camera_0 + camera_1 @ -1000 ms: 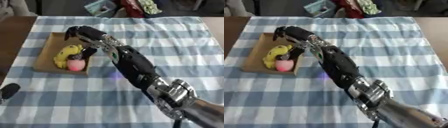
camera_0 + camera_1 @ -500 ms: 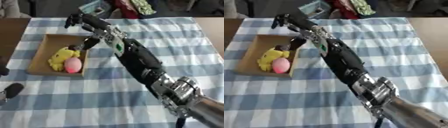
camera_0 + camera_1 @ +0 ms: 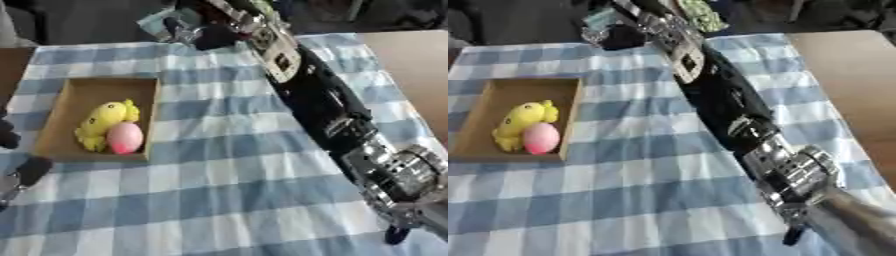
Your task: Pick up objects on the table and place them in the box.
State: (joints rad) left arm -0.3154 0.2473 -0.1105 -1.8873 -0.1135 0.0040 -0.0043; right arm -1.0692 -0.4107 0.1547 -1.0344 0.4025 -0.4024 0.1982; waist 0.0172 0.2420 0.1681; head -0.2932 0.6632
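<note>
My right hand (image 3: 203,31) reaches over the far edge of the checked tablecloth (image 3: 227,200); its fingers are blurred, so I cannot tell their pose. Nearer me and to its left, the cardboard box (image 3: 500,90) holds a yellow plush toy (image 3: 522,120) touching a pink ball (image 3: 542,138). Only the left eye view shows my left hand (image 3: 26,172), a dark shape beside the box.
</note>
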